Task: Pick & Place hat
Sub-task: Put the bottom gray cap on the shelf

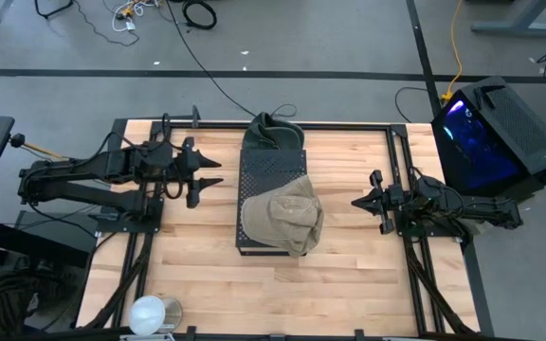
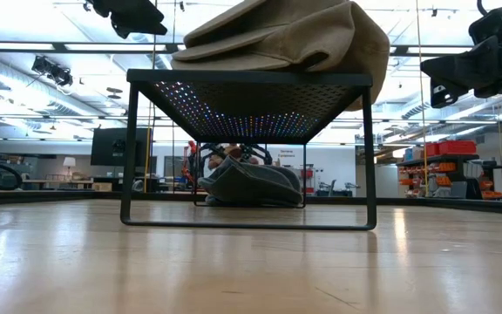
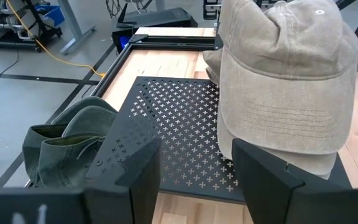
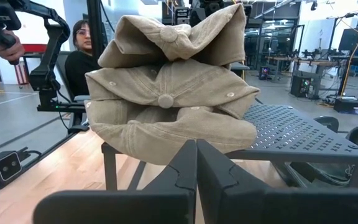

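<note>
While both arms wait clear, I see the tan caps (image 1: 287,216) stacked on the black perforated rack (image 1: 265,170); left gripper (image 1: 209,180) half open and empty, right gripper (image 1: 358,202) pinched closed, empty.

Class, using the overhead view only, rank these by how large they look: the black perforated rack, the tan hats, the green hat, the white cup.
1. Black rack
2. Tan hats
3. Green hat, partly hidden by the rack, so its rank is unsure
4. White cup
</note>
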